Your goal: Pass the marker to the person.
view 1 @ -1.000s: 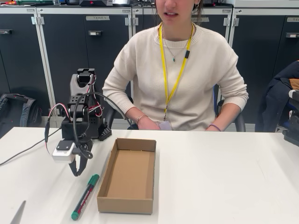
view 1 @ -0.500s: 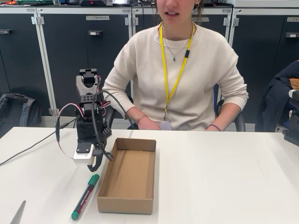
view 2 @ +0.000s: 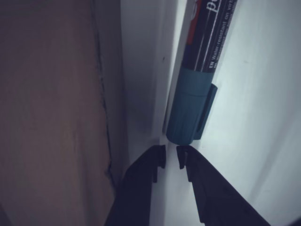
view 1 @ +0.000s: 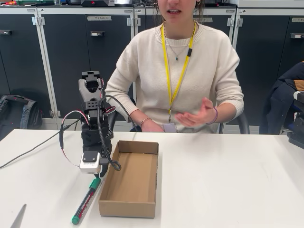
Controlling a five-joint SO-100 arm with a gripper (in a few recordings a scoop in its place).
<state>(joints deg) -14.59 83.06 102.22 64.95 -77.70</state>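
The gripper [view 1: 96, 175] has swung in from the table's left side at about the same height as a second ago, so it now hangs right over the capped end of the marker [view 1: 86, 201], which has not moved: it lies flat on the table [view 1: 228, 180] just left of the cardboard box [view 1: 129, 178], slanting along the box's left wall. The person [view 1: 183, 71] has also lifted one hand [view 1: 195, 116] off the table, palm up, behind the box on its right; this reads as readiness to receive, so the pickup is the step in hand and the handover is all yet to come. The arm [view 1: 91, 111] stands tall behind the box's left rear corner and folds forward and down, wrist pointing at the table. In the wrist view the fingertips [view 2: 160, 159] sit nearly pressed together, only a thin slit between them, empty, just short of the green cap [view 2: 189, 113]; they would need to spread before they can pinch the marker.
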